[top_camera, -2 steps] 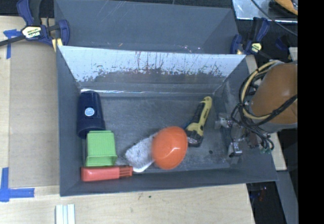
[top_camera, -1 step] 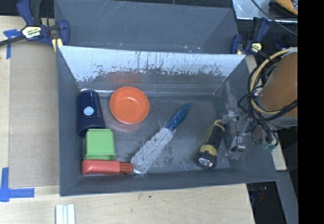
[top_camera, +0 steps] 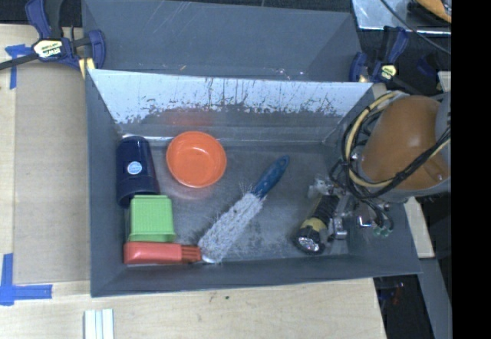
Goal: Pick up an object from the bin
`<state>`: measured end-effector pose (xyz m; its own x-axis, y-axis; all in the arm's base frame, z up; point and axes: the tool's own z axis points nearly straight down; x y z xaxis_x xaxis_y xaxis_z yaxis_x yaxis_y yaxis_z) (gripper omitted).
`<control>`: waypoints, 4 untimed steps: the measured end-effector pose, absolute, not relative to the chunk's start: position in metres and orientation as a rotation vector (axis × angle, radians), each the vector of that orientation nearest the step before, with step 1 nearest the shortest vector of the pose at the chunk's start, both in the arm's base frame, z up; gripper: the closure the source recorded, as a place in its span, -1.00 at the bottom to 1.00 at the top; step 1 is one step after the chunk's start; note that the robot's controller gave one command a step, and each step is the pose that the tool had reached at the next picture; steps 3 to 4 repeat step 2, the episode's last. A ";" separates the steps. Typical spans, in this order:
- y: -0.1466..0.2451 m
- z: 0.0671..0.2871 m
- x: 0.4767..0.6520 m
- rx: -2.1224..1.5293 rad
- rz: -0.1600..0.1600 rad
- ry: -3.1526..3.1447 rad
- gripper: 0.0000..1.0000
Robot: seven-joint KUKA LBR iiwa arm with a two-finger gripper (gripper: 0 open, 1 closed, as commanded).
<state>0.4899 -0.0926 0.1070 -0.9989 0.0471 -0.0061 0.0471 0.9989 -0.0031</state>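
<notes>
Where the bin (top_camera: 230, 107) floor is barest, just right of the brush (top_camera: 239, 215), rests a short dark cylinder (top_camera: 311, 239) with a shiny round end. It is the thing nearest the gripper (top_camera: 334, 216). It sits touching or just under the gripper's tip, on the tip's lower-left side. Any coming move, I judge, turns on that slight offset down and left, not on a reach across the bin.

The cylinder's long axis runs from lower left to upper right, roughly parallel to the brush. The shiny end points lower left, away from the arm. I cannot tell whether the gripper has it or merely hangs over it, nor whether the gripper is clenched or released, because cables and metal parts hide that.

The brush lies slantwise, blue handle at upper right and pale bristles at lower left. Up and left of the brush sits an orange bowl (top_camera: 196, 159), and further left a dark blue cup (top_camera: 135, 169). Left of the bristles stands a green block (top_camera: 151, 217). Below the block a red bar (top_camera: 157, 254) reaches to the bristle end.
</notes>
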 end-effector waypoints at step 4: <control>-0.122 0.074 0.489 0.007 0.034 3.151 1.00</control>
